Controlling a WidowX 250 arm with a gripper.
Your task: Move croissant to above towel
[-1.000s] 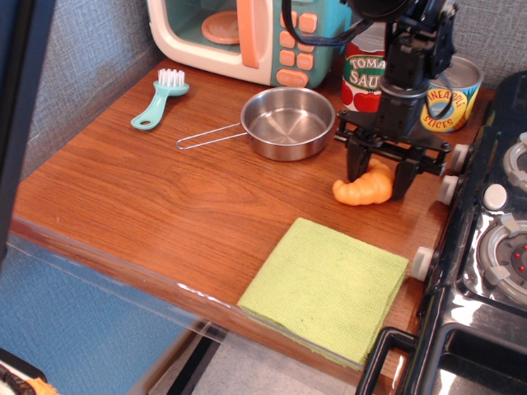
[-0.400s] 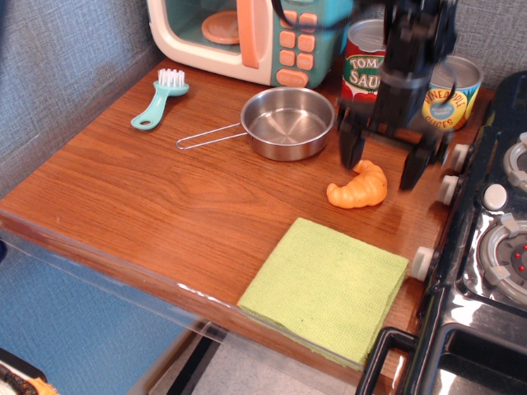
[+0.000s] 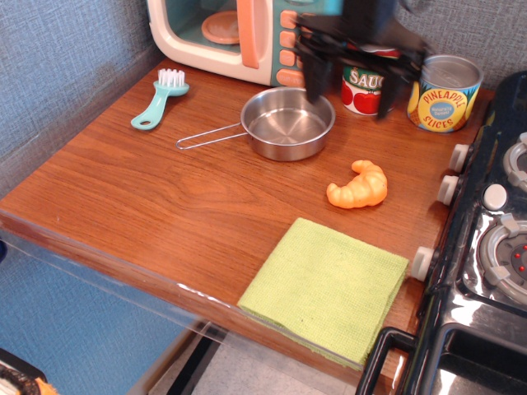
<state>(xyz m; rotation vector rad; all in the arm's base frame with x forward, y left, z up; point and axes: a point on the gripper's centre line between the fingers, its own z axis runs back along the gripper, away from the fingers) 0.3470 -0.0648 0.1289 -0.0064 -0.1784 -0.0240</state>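
The orange croissant (image 3: 359, 186) lies on the wooden counter, just behind the far edge of the light-green towel (image 3: 327, 287) and apart from it. The towel lies flat at the counter's front right. My gripper (image 3: 350, 86) is raised high at the back, in front of the cans, well above and behind the croissant. Its dark fingers (image 3: 313, 78) are spread wide and hold nothing; it is motion-blurred.
A steel pan (image 3: 288, 123) with a wire handle sits left of the croissant. A teal brush (image 3: 159, 99) lies at the left. A toy microwave (image 3: 239, 33), a tomato sauce can (image 3: 362, 86) and a pineapple can (image 3: 445, 93) stand at the back. A black stove (image 3: 486, 247) borders the right.
My gripper let go of the croissant, opened, and rose up and back toward the cans. The croissant shifted slightly left and now lies free on the counter.
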